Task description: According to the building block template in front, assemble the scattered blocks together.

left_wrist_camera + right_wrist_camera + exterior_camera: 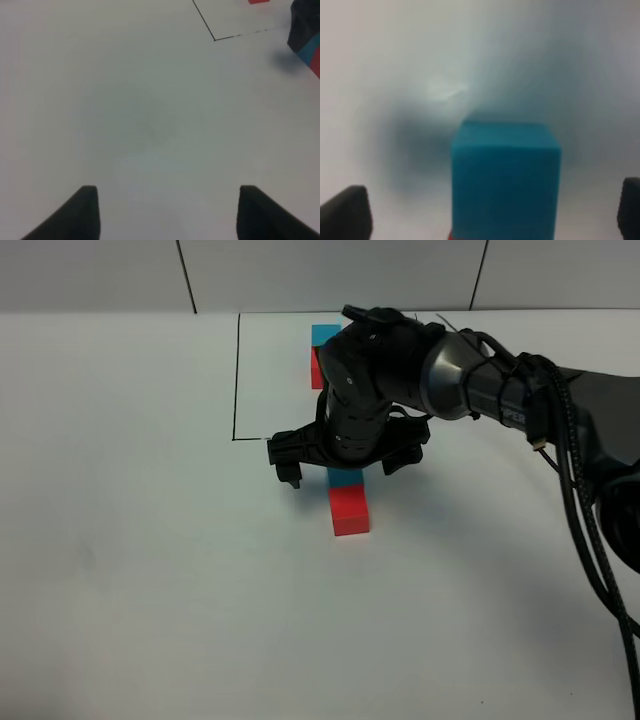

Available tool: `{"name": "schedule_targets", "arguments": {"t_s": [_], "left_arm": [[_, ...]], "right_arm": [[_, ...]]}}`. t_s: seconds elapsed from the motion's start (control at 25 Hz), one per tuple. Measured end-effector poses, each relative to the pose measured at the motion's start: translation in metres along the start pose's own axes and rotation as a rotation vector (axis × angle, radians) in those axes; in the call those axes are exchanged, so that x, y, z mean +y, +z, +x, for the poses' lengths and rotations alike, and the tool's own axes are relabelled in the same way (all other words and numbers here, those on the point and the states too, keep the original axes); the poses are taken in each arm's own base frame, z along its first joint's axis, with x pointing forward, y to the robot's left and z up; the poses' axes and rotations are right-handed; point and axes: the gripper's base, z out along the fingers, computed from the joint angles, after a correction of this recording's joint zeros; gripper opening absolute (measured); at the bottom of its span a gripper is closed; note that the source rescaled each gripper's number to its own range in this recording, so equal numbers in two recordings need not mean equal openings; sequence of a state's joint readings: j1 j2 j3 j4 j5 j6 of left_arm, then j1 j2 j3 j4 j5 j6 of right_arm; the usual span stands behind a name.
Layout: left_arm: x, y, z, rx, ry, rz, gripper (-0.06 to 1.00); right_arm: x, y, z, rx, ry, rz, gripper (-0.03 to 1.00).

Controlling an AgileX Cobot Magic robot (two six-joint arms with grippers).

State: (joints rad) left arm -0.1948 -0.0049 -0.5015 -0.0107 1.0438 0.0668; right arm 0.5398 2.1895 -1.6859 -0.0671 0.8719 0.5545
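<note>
You are looking down on a white table (150,590). Your right gripper (345,462) hangs low over the two loose blocks, its jaws spread wide and holding nothing. Between the jaws sits the blue block (505,180), free of both fingers (345,215). From above only a sliver of that blue block (346,477) shows under the gripper. The red block (349,511) lies touching it on the near side, the two in a line. Farther back, the template (322,348), a blue cube joined to a red one, sits partly hidden behind the right arm (500,390), inside a thin black drawn frame (236,380). Your left gripper (167,212) is over bare table well to the side, jaws apart and empty; it does not appear in the high view.
</note>
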Motion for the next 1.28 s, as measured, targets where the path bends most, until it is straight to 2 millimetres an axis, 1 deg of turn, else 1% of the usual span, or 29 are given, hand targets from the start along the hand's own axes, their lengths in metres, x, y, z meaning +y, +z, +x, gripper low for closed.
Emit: {"name": "schedule_targets", "arguments": {"t_s": [0.12,0.2,0.28,0.36,0.44,0.52,0.6,0.64,0.76,0.84,0.92,1.08,1.16,1.28], "left_arm": [[0.000,0.000,0.000,0.000,0.000,0.000,0.30],[0.000,0.000,0.000,0.000,0.000,0.000,0.30],[0.000,0.000,0.000,0.000,0.000,0.000,0.30],[0.000,0.000,0.000,0.000,0.000,0.000,0.30],[0.000,0.000,0.000,0.000,0.000,0.000,0.30],[0.000,0.000,0.000,0.000,0.000,0.000,0.30],[0.000,0.000,0.000,0.000,0.000,0.000,0.30],[0.000,0.000,0.000,0.000,0.000,0.000,0.30],[0.000,0.000,0.000,0.000,0.000,0.000,0.30],[0.000,0.000,0.000,0.000,0.000,0.000,0.30],[0.000,0.000,0.000,0.000,0.000,0.000,0.30],[0.000,0.000,0.000,0.000,0.000,0.000,0.30],[0.000,0.000,0.000,0.000,0.000,0.000,0.30],[0.000,0.000,0.000,0.000,0.000,0.000,0.30]], "right_arm": [[-0.007,-0.022,-0.007,-0.027,-0.045,-0.029,1.00],[-0.027,-0.033,-0.017,-0.037,-0.050,-0.022,1.00],[-0.056,-0.039,-0.027,-0.039,-0.049,0.000,1.00],[-0.094,-0.041,-0.035,-0.018,-0.028,0.032,1.00],[-0.129,-0.043,-0.036,0.006,-0.015,0.058,1.00],[-0.161,-0.050,-0.033,0.010,0.022,0.072,0.99],[-0.185,-0.060,-0.023,-0.009,0.054,0.077,0.97],[-0.196,-0.069,-0.018,-0.039,0.072,0.076,0.97],[-0.221,-0.090,0.004,-0.091,0.102,0.093,0.95],[-0.229,-0.106,0.019,-0.115,0.102,0.102,0.95],[-0.231,-0.121,0.034,-0.128,0.093,0.106,0.95],[-0.225,-0.163,0.063,-0.196,0.089,0.097,0.95],[-0.221,-0.185,0.084,-0.225,0.089,0.092,0.95],[-0.217,-0.209,0.118,-0.259,0.068,0.093,0.95]]}}
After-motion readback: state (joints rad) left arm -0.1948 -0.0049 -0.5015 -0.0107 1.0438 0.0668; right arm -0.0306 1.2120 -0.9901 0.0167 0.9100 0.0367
